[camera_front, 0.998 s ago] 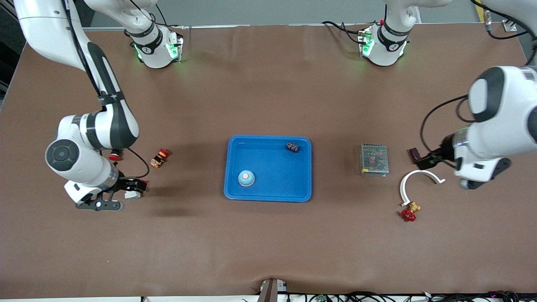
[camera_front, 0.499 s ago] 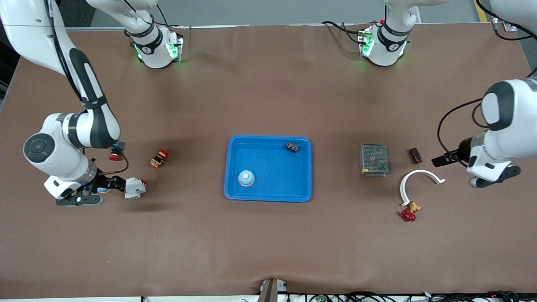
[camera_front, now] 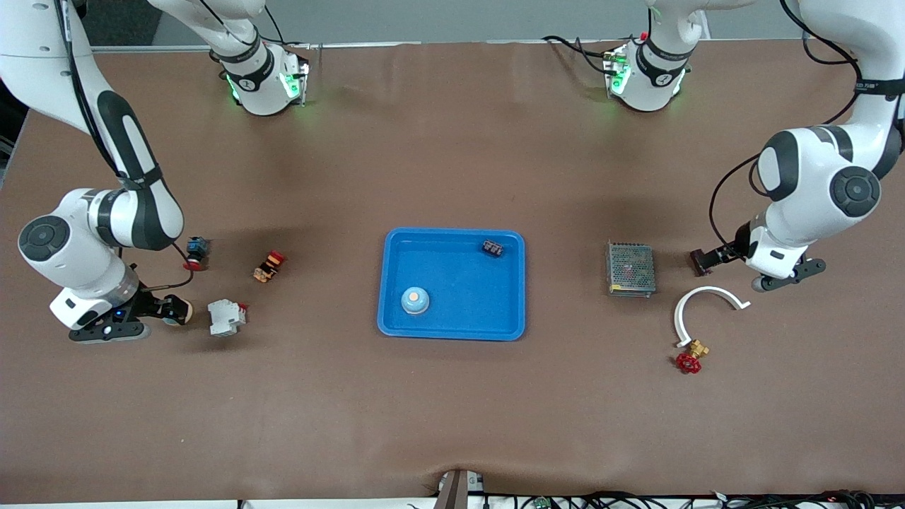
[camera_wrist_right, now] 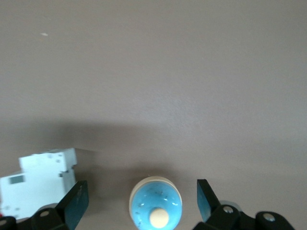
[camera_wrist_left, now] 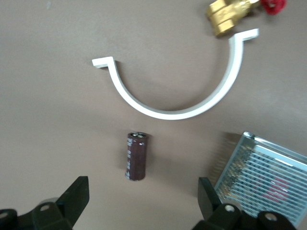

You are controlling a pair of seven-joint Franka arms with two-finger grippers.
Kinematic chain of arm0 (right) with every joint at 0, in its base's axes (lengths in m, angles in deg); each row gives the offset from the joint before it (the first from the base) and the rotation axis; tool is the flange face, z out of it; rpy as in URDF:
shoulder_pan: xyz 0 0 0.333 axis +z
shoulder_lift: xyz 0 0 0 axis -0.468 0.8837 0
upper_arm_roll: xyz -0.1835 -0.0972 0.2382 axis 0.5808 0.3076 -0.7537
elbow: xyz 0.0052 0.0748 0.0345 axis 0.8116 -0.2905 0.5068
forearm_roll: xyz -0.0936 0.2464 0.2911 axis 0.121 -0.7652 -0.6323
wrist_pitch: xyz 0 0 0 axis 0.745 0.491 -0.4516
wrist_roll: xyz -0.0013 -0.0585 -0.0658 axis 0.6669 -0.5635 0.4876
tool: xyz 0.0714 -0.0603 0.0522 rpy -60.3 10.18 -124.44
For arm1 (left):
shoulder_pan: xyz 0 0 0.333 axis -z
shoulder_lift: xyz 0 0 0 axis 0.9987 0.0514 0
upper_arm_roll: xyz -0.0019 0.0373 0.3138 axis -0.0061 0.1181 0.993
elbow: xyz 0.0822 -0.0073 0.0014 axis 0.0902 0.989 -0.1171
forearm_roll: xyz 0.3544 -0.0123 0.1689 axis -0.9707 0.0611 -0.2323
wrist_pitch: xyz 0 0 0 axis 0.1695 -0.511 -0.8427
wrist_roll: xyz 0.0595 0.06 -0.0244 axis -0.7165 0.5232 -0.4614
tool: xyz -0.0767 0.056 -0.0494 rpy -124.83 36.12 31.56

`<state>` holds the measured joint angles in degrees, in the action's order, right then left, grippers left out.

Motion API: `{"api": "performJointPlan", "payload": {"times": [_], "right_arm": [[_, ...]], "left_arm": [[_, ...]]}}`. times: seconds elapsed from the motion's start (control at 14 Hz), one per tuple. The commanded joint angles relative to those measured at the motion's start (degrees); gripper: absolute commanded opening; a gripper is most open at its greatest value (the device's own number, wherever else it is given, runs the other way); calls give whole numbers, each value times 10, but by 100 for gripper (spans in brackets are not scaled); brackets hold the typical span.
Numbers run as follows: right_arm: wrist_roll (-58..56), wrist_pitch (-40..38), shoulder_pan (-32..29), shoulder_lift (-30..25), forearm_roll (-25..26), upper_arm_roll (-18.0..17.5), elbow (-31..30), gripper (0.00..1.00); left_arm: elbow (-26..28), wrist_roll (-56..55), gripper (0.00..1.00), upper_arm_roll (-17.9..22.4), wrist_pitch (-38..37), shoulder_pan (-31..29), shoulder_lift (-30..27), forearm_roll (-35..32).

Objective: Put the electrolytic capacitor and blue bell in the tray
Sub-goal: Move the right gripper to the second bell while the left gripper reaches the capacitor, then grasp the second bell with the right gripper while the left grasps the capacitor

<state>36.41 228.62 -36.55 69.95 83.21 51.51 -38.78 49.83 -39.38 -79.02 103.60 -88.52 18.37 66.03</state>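
Drawn back toward its own end of the brown bench (camera_front: 452, 417), the right arm has left the white plastic breaker block (camera_front: 226, 317) uncovered, and the left arm has swung in again over the electrolytic capacitor (camera_wrist_left: 136, 155). Both hands are spread wide and grip nothing. The right hand (camera_front: 168, 311) hangs low at mid-height in the front frame, over the blue bell (camera_wrist_right: 156, 208); its wrist view shows the glossy dome, cream button and pale rim between the black fingers, detail the front view mostly hides. The left hand (camera_front: 714, 258) is over the capacitor, which the left wrist view shows as a dark brown cylinder with a metal end cap, lying on its side, apart from the white half-ring bracket (camera_wrist_left: 172, 91) and the grey mesh box (camera_front: 631, 268). At the centre of the front frame sits the bright-blue tray (camera_front: 452, 331), smooth plastic with rounded corners, holding a second blue dome (camera_front: 415, 300) and a small black part (camera_front: 493, 248). Lower in the frame, a brass valve (camera_front: 691, 355) with a red handwheel touches the bracket's end.
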Motion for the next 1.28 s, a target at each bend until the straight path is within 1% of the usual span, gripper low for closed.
{"api": "performJointPlan", "payload": {"times": [0.0,0.29,0.5,0.71,0.86,1.21], "right_arm": [[-4,10,-25,15,12,-13,-3,100],[1,9,-35,37,2,-15,-4,100],[2,3,-33,41,-22,-17,-10,100],[2,5,-35,50,-26,-17,-10,100],[1,5,-34,54,-26,-17,-9,100],[1,10,-34,64,-26,-17,-6,100]], "left_arm": [[44,5,100,-4,47,-12,-16,-15],[62,5,100,-4,106,-20,13,-21],[73,4,100,-4,158,-20,45,-21],[69,-4,100,-5,195,-24,82,-21],[65,-3,100,-5,197,-24,92,-21],[64,-8,100,-6,197,-22,96,-21]]}}
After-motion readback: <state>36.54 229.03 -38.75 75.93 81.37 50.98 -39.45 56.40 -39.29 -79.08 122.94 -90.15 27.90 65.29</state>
